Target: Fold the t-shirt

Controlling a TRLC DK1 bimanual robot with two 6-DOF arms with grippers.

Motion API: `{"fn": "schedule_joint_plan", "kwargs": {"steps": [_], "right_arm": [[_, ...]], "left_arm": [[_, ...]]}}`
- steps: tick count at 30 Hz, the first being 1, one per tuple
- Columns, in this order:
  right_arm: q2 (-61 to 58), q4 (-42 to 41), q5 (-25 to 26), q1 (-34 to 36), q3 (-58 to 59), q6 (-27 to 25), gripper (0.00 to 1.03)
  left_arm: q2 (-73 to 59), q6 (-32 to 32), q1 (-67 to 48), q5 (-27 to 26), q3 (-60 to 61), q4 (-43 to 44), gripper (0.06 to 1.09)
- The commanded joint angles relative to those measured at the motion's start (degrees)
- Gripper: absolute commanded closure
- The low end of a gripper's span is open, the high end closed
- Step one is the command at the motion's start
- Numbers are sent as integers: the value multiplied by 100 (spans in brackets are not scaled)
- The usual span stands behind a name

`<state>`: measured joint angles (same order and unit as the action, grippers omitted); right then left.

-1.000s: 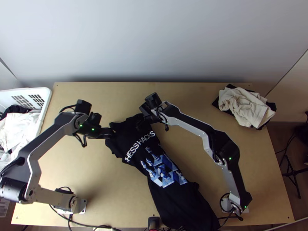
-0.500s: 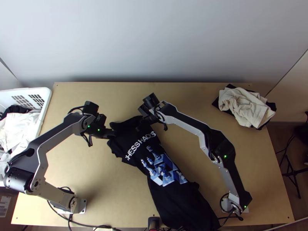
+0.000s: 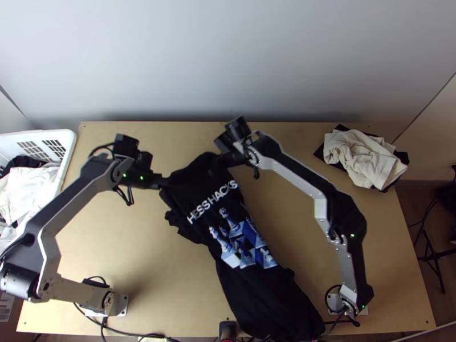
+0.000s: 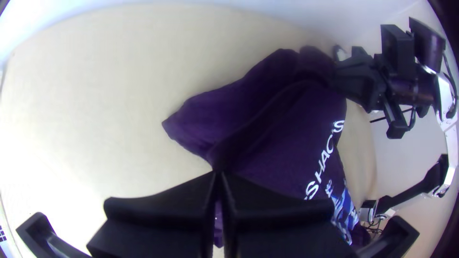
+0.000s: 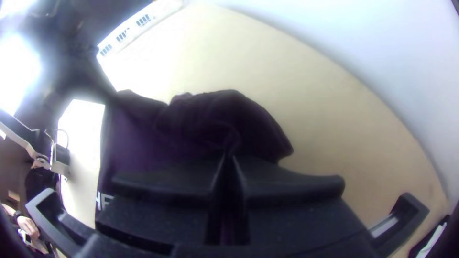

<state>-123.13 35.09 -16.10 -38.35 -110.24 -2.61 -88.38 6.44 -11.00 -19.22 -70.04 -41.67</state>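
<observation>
Black chess-print t-shirt [image 3: 256, 296]: unfolded imo, whole fold left. Flat-fingered black left gripper [image 3: 165, 182], matching right gripper [image 5: 228, 158] clamped on its far end.

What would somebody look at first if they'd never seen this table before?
Probably the big black t-shirt slanting across the table's middle, with white letters above blue-and-white chess pieces. Next come the left gripper and right gripper, both pinching its far end. After that, maybe the crumpled cream cloth at the table's far right, or the white basket at the left.
</observation>
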Motion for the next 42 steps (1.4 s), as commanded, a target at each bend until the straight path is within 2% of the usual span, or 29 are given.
{"fn": "schedule_joint_plan", "kwargs": {"steps": [1, 9, 16, 21, 27, 32, 38, 42], "right_arm": [[641, 244, 10, 187, -183, 6, 100], [1336, 701, 72, 266, -754, -82, 100], [1670, 903, 687, 108, -1861, -257, 100], [2091, 754, 1627, -366, -1984, -996, 100], [2557, 297, 2462, -841, -1940, -1672, 100], [2865, -257, 2612, -1236, -1923, -2085, 100], [3005, -521, 2814, -1825, -1914, -2613, 100], [3023, -714, 2990, -2238, -1905, -3043, 100]], "left_arm": [[392, 103, 46, -2, -924, -394, 105], [699, 59, 626, 6, -2427, -421, 105], [664, 59, 1065, 24, -4053, -412, 105], [805, 59, 1065, 288, -4808, -307, 105], [1341, -213, 977, 1035, -5134, 379, 105], [1780, -442, 986, 1606, -5151, 862, 105], [2141, -433, 1224, 1817, -5134, 1100, 105], [2308, -459, 1232, 2160, -5134, 1372, 105]]}}
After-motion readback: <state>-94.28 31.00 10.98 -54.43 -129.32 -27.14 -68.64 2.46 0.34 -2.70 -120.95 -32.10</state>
